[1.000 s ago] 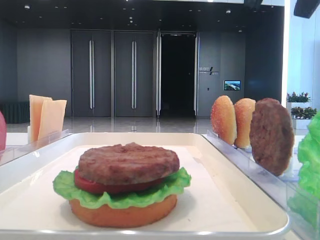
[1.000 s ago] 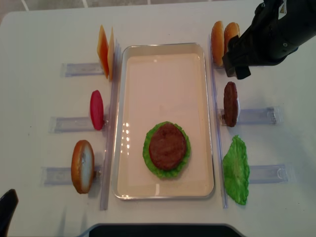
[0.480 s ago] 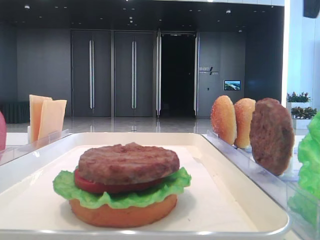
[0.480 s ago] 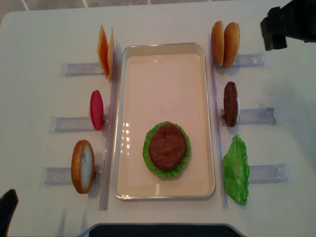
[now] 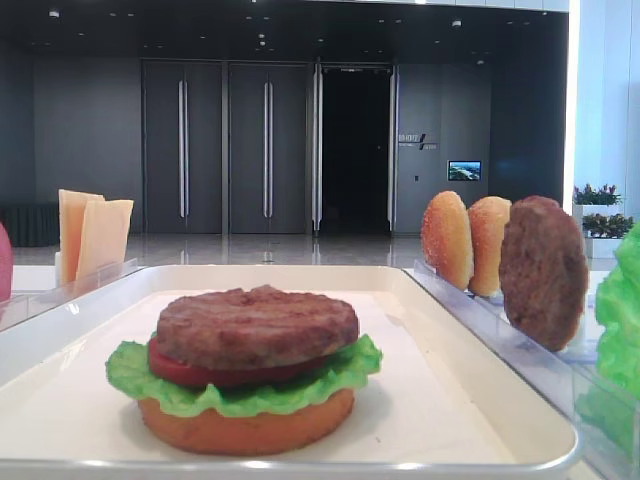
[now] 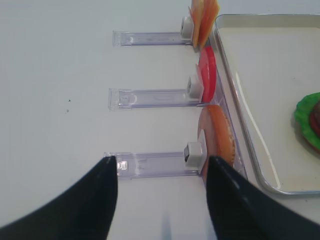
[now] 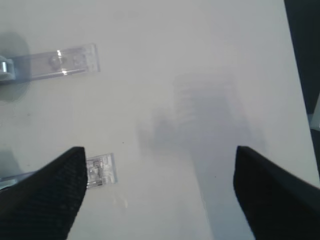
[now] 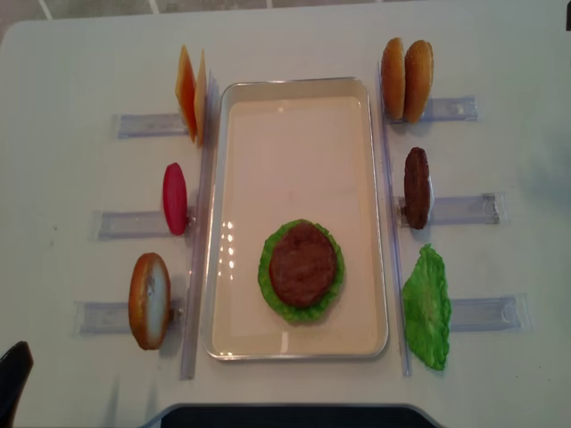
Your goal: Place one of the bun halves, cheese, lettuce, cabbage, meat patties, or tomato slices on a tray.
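- Off-white tray [image 8: 294, 98] sits centre of overhead view; lower half holds stack: bun half [image 5: 245, 428] at btm, lettuce [image 5: 130, 372], tomato slice [image 5: 175, 368], meat patty [image 8: 303, 265] on top.
- Right gripper [image 7: 159, 192]: jaws spread wide, nothing betw. them, above bare table [image 7: 165, 60] w/ clear racks [image 7: 55, 61] at upper left of wrist view.
- Left gripper [image 6: 161, 197]: fingers apart, empty, over rack beside upright bun [image 6: 218, 137].
- Spare bun halves [image 8: 406, 78] upper right, dark patty [image 8: 416, 187] mid right, green leaf [image 8: 426, 308] lower right, cheese [image 8: 190, 92] upper left, red slice [image 8: 175, 198] mid left.
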`<state>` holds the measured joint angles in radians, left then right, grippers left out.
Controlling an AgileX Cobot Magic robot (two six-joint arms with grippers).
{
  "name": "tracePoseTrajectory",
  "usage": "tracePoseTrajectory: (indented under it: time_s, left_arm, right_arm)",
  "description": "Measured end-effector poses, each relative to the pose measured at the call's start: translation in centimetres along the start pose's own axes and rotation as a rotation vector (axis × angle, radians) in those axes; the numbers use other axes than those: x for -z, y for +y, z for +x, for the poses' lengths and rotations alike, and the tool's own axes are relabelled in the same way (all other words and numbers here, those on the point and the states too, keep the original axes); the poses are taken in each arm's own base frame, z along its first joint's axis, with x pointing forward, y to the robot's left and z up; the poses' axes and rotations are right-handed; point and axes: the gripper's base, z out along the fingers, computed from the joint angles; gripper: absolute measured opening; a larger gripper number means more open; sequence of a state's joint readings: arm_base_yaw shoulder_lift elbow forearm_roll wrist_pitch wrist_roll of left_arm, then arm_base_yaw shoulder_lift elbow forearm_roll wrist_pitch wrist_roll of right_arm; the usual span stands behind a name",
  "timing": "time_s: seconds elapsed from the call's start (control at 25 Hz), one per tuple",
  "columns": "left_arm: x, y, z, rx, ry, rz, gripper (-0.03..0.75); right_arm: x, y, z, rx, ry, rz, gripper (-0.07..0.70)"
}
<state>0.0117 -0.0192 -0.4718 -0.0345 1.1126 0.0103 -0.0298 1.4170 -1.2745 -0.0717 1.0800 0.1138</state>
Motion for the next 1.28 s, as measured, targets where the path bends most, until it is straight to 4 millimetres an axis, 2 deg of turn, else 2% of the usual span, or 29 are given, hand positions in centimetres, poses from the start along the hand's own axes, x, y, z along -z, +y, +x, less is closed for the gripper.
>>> tracePoseTrajectory:
  time_s: [0.12,0.28,0.44,0.6,0.72,0.88,1.04,1.12,1.28]
  left_arm:
    - [0.0,0.0,0.0,0.000,0.000,0.000,0.433]
    - [0.0,0.0,0.0,0.000,0.000,0.000,0.433]
    - [0.0,0.0,0.0,0.000,0.000,0.000,0.433]
    - [0.0,0.0,0.0,0.000,0.000,0.000,0.433]
    - [0.0,0.0,0.0,0.000,0.000,0.000,0.433]
    - [0.0,0.0,0.0,0.000,0.000,0.000,0.433]
    - [0.0,0.0,0.0,0.000,0.000,0.000,0.433]
    - [0.0,0.0,0.0,0.000,0.000,0.000,0.433]
    - [0.0,0.0,0.0,0.000,0.000,0.000,0.433]
  right_arm:
    - [0.0,-0.7,0.0,-0.019,-0.001,0.017,0.594]
    - [0.0,-0.7,0.0,-0.022,0.000,0.013,0.594]
    - [0.8,-0.8,0.2,-0.024,-0.019,0.012,0.594]
    - [4.0,-1.0,1.1,-0.029,-0.111,0.005,0.594]
    - [7.4,-1.2,2.4,-0.035,-0.213,-0.002,0.593]
    - [11.8,-1.6,5.5,-0.033,-0.353,-0.013,0.593]
    - [15.4,-1.8,10.0,-0.012,-0.492,-0.033,0.593]
    - [16.6,-1.9,12.1,-0.002,-0.548,-0.042,0.590]
    - [17.1,-2.2,15.7,0.021,-0.602,-0.051,0.587]
